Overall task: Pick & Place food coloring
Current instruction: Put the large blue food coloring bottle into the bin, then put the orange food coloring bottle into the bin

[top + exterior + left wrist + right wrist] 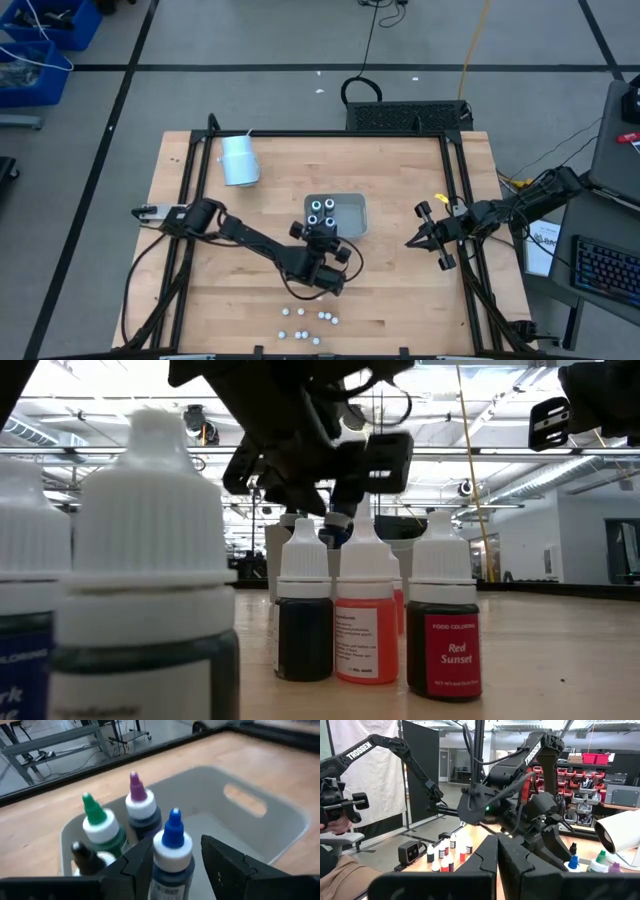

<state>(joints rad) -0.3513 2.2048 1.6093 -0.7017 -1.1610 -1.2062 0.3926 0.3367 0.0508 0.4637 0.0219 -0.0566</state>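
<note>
Four dark food coloring bottles (321, 209) with white caps stand in the left end of a grey tray (352, 205). In the left wrist view their tips are blue (173, 832), purple (136, 785), green (91, 805) and black (79, 851). My left gripper (172, 857) is open over the tray (260, 805), with one finger on each side of the blue-tipped bottle. Several smaller food coloring bottles (306, 319) stand on the table near its near edge, and they loom close in the low view (365, 622). My right gripper (412, 243) is shut and hovers at the table's right side. My left gripper comes down over the blue-tipped bottle's body (170, 870), which stands upright in the tray. One finger (137, 865) lies close against the bottle, and I cannot tell whether it touches. The other finger (220, 865) stands apart from it by a visible gap.
A pale blue-white cup (240, 160) lies on its side near the table's far left corner. Black frame rails run along the table's left and right sides. Bare wood lies between the tray and the small bottles, and right of the tray.
</note>
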